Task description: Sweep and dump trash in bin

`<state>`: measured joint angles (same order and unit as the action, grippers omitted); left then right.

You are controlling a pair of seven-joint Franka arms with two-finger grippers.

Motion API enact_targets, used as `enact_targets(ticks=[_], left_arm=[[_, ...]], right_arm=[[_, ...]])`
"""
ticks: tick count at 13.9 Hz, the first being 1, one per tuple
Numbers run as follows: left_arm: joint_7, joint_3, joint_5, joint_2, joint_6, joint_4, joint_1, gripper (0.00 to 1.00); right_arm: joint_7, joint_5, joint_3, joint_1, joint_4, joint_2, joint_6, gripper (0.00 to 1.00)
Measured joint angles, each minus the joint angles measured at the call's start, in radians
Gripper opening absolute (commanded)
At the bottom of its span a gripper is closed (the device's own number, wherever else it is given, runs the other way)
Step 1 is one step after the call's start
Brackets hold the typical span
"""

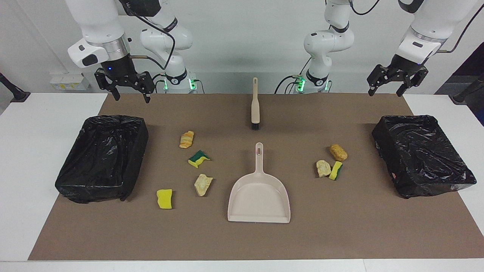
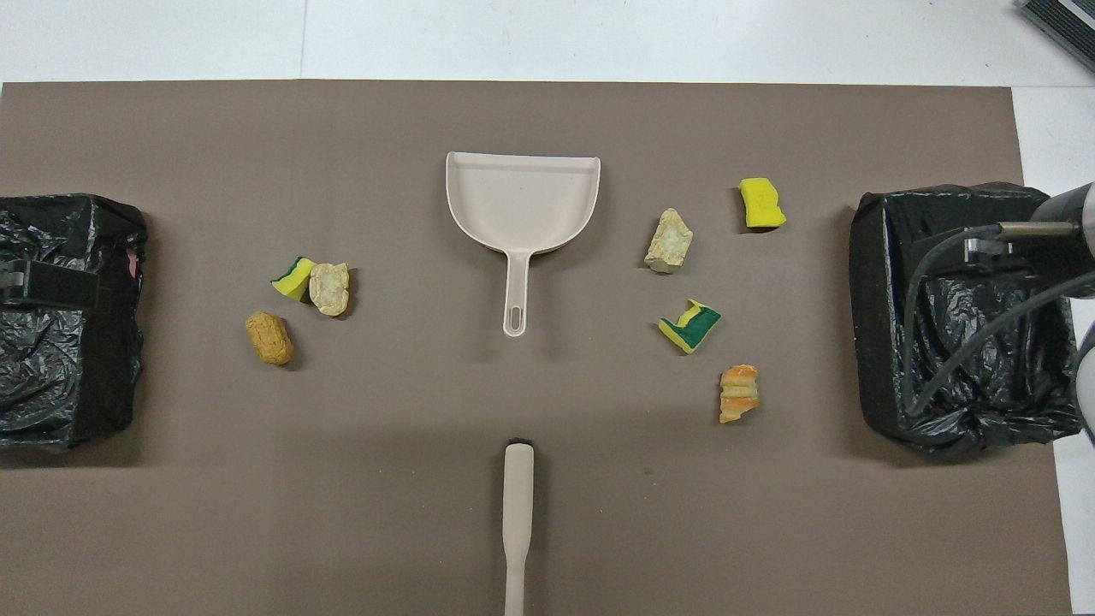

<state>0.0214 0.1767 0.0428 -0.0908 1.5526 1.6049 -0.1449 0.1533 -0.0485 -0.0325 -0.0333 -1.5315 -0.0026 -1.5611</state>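
Facing view
Left claw (image 1: 397,87): up in the air over the tabletop edge at its own end, fingers spread, holding nothing; arm waits.
Right claw (image 1: 127,91): raised over the mat edge above the bin (image 1: 102,156) at its end, spread, empty.
Trash: four scraps (image 1: 199,158) between that bin and the dustpan (image 1: 259,196); three scraps (image 1: 332,163) toward the left arm's bin (image 1: 421,153).
Brush (image 1: 255,105): nearer the robots than the dustpan.

Overhead view
Trash: all seven pieces on the brown mat (image 2: 342,479), none in either bin.
Dustpan handle: points at the brush.
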Motion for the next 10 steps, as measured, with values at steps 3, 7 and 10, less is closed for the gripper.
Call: enact_targets(ticks=[3,7,10], left_arm=[[0.0,0.0,0.0,0.0,0.0,0.0,-0.008,1.0],[0.0,0.001,0.0,0.0,0.0,0.0,-0.008,1.0],[0.0,0.008,0.001,0.0,-0.001,0.002,-0.006,1.0]], right_arm=[[0.0,0.0,0.002,0.0,0.0,0.0,0.0,1.0],[0.0,0.001,0.0,0.0,0.0,0.0,0.0,1.0],[0.0,0.001,0.0,0.0,0.0,0.0,0.0,1.0]])
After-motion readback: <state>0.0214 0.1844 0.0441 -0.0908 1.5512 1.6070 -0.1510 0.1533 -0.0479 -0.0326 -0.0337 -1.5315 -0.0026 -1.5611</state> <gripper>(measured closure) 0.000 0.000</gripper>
